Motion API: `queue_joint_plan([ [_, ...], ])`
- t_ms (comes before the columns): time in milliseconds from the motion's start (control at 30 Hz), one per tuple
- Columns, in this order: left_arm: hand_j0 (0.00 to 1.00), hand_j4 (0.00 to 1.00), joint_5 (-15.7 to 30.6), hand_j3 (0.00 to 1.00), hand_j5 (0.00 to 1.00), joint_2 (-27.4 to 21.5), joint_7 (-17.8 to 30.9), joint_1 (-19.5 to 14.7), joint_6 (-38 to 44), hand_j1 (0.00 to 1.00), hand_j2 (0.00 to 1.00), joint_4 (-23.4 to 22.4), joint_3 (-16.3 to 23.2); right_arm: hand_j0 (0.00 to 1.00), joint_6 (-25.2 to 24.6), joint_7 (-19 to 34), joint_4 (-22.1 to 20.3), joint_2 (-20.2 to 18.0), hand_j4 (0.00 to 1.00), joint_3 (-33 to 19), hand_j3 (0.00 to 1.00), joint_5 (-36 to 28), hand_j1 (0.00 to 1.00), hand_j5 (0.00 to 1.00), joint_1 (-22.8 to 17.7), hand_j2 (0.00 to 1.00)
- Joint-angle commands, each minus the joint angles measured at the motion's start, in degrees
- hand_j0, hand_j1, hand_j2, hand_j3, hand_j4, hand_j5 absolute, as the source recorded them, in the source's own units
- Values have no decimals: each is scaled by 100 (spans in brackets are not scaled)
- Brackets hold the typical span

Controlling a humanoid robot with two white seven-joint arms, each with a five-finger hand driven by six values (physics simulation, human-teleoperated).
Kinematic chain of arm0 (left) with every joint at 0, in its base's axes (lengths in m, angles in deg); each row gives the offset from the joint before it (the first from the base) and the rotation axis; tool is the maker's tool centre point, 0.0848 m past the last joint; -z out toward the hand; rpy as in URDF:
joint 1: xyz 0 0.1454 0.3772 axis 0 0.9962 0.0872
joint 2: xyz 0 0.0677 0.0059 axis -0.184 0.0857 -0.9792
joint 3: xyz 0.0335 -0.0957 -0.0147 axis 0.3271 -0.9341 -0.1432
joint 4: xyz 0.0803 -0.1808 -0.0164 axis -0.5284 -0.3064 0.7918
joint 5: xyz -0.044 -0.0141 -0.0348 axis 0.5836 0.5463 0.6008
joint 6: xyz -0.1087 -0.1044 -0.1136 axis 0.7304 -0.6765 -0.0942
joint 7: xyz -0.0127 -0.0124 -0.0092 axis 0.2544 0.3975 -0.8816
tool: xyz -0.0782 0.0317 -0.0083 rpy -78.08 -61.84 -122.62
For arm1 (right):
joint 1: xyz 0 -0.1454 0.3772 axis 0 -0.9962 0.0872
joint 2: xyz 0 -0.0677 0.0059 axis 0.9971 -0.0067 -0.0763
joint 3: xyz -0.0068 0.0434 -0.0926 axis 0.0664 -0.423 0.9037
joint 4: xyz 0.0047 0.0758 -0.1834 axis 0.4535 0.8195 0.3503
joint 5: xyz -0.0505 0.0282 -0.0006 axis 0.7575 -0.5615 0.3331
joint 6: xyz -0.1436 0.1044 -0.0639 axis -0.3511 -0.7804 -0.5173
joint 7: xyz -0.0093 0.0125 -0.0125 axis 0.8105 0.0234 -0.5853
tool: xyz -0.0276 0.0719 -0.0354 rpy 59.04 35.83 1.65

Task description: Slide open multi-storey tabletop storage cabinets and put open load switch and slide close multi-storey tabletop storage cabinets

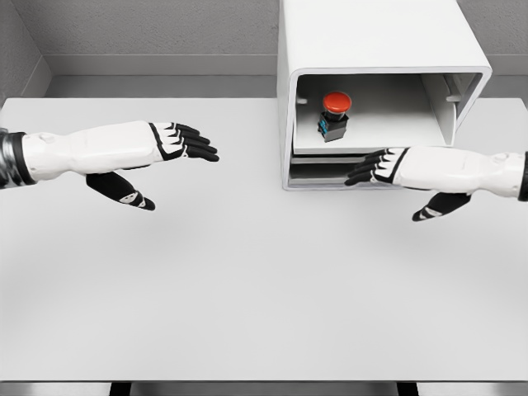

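Note:
A white storage cabinet (375, 49) stands at the back of the table, right of the middle. Its upper compartment shows open at the front, and inside it sits the load switch (335, 115), a red mushroom button on a dark body with a blue part. Below it the lower drawer front (318, 172) shows. My right hand (388, 167) hovers in front of the cabinet's lower edge, fingers extended and pointing left, holding nothing. My left hand (165, 161) hangs over the table at the left, fingers spread, empty.
The white table (247, 289) stretches from the cabinet to the front edge. A grey wall and ledge (165, 64) run behind it. Two dark table legs (120, 388) show at the bottom edge.

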Motion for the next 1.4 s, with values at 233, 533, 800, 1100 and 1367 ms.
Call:
queue_joint_plan([
  [233,100,100,45,100,100,-7,-6,-9,17,100,100,1,-4,100,-16,-2,427,302,100,-1,100,192,100,100,79,100],
  [533,100,100,45,100,100,-95,-6,9,17,100,100,1,5,100,-16,-2,629,407,100,-1,100,306,100,100,149,100],
  [800,100,100,36,100,100,-104,-6,62,17,100,100,1,-4,100,-16,-2,832,583,100,96,100,447,100,100,308,100],
  [1100,100,100,97,100,100,-104,-6,62,17,100,100,-34,-83,100,-16,-2,14,-287,100,52,100,306,100,100,185,100],
  [1367,100,100,98,100,100,-271,-6,88,17,100,100,-289,-101,100,-16,-2,14,-982,100,26,100,86,100,100,53,100],
])
